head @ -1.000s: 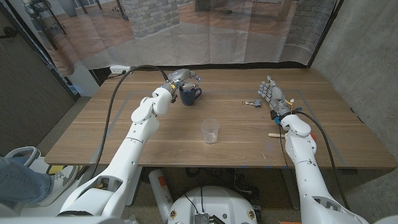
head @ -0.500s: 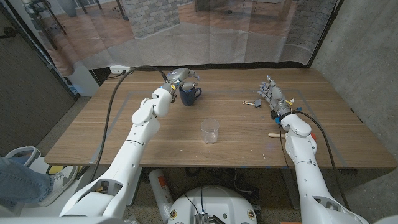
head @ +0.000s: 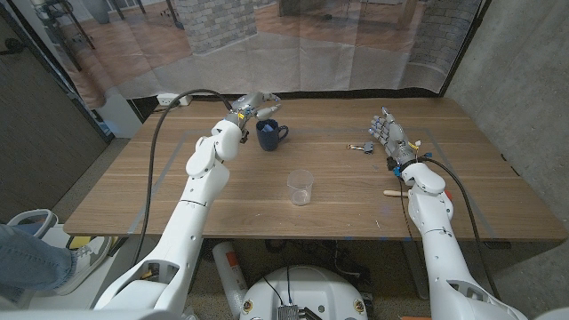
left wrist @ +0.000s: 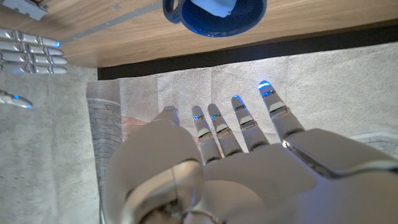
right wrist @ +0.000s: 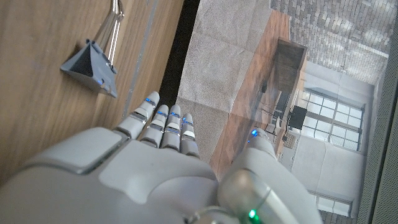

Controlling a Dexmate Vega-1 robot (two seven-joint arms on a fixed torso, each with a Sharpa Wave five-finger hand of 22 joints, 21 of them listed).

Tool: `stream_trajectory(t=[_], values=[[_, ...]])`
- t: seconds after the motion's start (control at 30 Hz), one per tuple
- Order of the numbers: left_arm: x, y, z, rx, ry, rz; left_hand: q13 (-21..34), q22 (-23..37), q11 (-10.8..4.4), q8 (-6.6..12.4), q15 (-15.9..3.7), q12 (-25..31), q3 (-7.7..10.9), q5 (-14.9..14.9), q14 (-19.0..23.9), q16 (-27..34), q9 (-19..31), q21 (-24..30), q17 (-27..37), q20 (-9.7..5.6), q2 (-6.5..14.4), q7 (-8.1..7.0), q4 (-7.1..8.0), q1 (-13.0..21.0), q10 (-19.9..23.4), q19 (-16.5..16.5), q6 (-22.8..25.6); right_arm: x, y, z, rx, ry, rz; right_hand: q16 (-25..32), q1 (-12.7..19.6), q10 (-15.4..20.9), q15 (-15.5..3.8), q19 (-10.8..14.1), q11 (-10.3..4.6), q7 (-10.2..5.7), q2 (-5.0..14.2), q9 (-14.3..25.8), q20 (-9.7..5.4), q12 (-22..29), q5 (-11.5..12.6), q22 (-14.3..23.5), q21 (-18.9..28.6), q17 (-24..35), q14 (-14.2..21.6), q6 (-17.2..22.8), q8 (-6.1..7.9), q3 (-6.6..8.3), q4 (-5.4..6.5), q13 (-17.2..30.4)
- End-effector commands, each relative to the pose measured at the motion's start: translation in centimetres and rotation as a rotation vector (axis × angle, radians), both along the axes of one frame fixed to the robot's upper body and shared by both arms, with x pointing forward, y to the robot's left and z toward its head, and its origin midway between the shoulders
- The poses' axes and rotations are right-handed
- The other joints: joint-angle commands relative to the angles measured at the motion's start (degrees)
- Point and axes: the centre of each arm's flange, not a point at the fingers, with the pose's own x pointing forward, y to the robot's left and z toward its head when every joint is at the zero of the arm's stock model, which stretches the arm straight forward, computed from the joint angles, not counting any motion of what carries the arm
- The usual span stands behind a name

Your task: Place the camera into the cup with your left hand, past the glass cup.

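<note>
Beside blue cup (head: pixel 269 134) w/ camera (left wrist: pixel 214 6) prob inside: left hand (head: pixel 253 103) empty.

1. The left arm reaches far across the counter (head: pixel 178 204), its forearm stretched toward the far edge.
2. The left hand (head: pixel 253 104) is raised, fingers (left wrist: pixel 245 124) spread and straight, holding nothing.
3. The right arm lies along the counter's right side.
4. The right hand (head: pixel 388 138) is empty, fingers (right wrist: pixel 163 121) extended side by side.
</note>
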Motion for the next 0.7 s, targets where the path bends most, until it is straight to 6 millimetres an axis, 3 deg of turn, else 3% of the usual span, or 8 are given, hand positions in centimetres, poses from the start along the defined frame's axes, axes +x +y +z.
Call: stream_trajectory(t=[0.03,0.13,0.7], values=[[-0.8,1.9,0.7,-0.16,0.053,-0.081,-1.0,0.15,0.72,-0.55,-1.2,-0.05,-0.89,0.64,-2.76,-0.1,0.34,-0.18,-0.56,0.41,-0.28,0.66,0.43,-2.09,-3.22,-2.68,-4.04,0.0,0.1,0.0,0.001,-0.005,0.005,-0.2,0.27,0.39,-0.01,-0.1,0.02,-0.36,0.57,0.24,-0.72,0.13,-0.13,0.33,-0.34,0.22,-0.09,0.51,0.33,-0.22,-0.04,0.23],[-1.0,2.0,0.8,-0.167,0.041,-0.08,-1.54,0.11,0.92,-0.69,-0.82,-0.02,-1.29,0.86,-4.38,-0.18,0.35,-0.1,-0.91,0.48,-0.37,1.19,0.43,-2.89,-4.67,-3.62,-6.22,0.0,0.2,-0.1,0.003,-0.005,0.006,-0.23,0.27,0.42,0.01,-0.13,0.02,-0.36,0.57,0.24,-0.71,0.13,-0.14,0.33,-0.39,0.22,-0.17,0.53,0.33,-0.24,-0.04,0.24],[-1.9,1.9,1.6,-0.145,0.014,-0.06,-2.1,0.07,0.55,0.38,-0.91,0.39,-1.5,1.12,-4.44,0.25,0.34,0.29,-1.28,0.93,-0.37,0.97,0.22,-3.34,-5.01,-3.56,-4.74,-0.1,0.5,-0.2,0.007,-0.006,0.011,0.03,0.27,0.52,-0.22,0.59,-0.06,-0.42,0.69,0.25,-0.95,0.12,-0.18,0.35,-0.39,0.22,0.43,0.51,0.26,-0.33,0.0,0.24]])
